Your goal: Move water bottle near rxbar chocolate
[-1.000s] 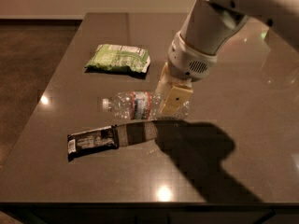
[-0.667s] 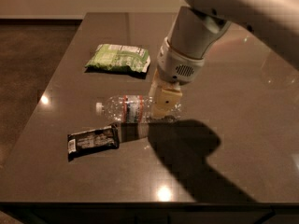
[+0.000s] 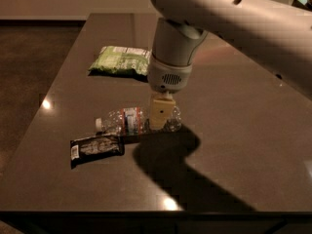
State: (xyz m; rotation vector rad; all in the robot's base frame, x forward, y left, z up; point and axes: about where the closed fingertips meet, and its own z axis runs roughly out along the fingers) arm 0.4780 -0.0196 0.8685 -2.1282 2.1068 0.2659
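The water bottle lies on its side, white cap pointing left, its red-and-white label facing me, seen against the dark table. My gripper comes down from above and is opening over the bottle's base end; one pale finger shows in front of the clear plastic. The rxbar chocolate lies flat in its black wrapper just in front and to the left of the bottle, a short gap from the cap. I cannot tell whether the bottle rests on the table or hangs just above it.
A green snack bag lies further back on the table, behind the bottle. The table's left edge runs close to the bar. My arm fills the upper right and casts a shadow to the right of the bottle.
My gripper has moved left and towards the front with the bottle in it. The bottle now lies closer to the rxbar chocolate. The bar and the green bag have not moved.
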